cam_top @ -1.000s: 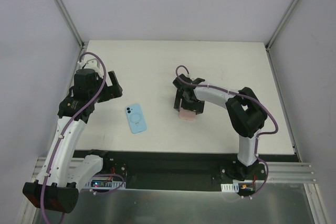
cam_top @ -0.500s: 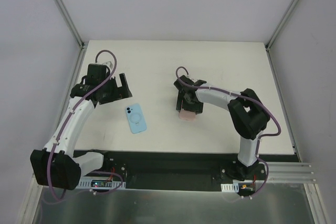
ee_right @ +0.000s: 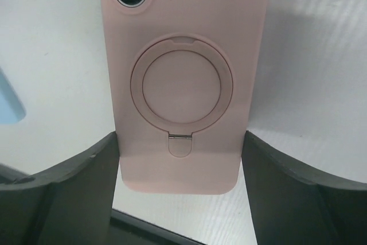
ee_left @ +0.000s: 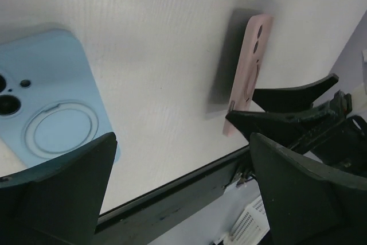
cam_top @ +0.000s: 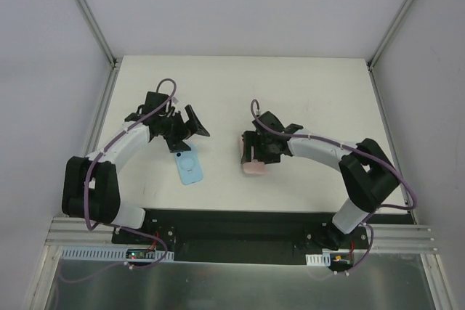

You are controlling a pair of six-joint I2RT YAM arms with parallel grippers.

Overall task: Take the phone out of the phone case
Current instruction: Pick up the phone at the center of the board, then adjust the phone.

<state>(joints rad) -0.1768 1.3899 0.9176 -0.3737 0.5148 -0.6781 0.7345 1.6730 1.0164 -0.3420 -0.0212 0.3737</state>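
Right gripper pinches the pink phone case by its long sides, tipped up from the table near the front edge.
Your left gripper has just swung in from the left side, jaws spread wide, and now hovers over the far end of the blue phone case, apart from the pink one. The phone looks to be in the pink case yet, lens showing, so nothing's peeled. That incoming second hand likely means the pull starts next.
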